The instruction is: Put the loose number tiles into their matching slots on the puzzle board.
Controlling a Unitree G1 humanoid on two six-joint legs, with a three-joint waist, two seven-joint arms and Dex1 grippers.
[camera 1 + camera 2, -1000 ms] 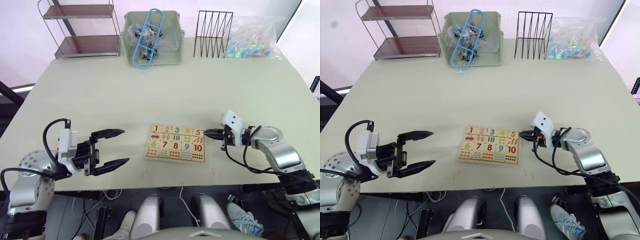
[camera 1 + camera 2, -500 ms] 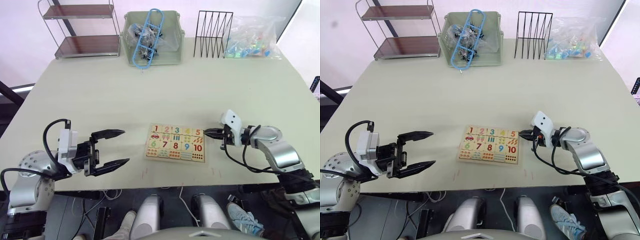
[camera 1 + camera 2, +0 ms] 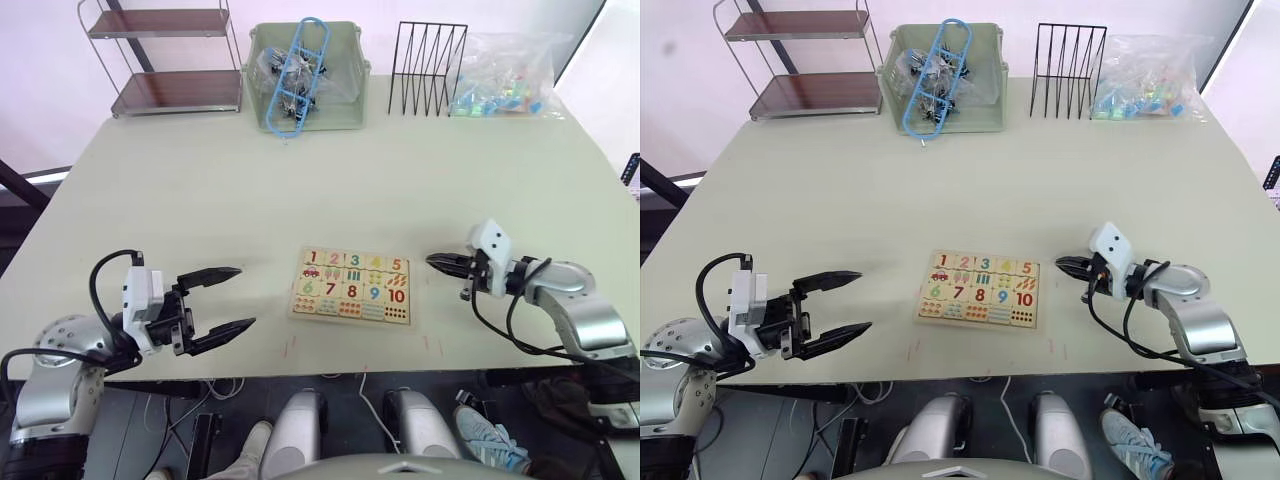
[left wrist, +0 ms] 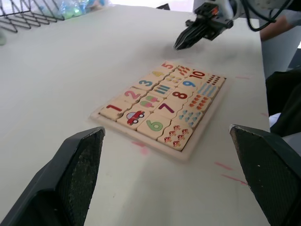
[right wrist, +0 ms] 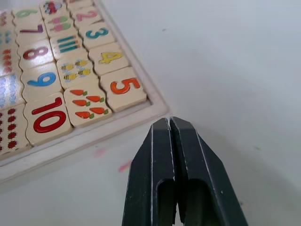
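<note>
Two grippers are low over the bench. Right gripper is clenched with nothing in it, arm stretched flat, tip aimed at the board from just off its "5" corner. Left gripper is spread wide, well apart from the board's other side. Tiles 1–5 all sit in the slots.
</note>
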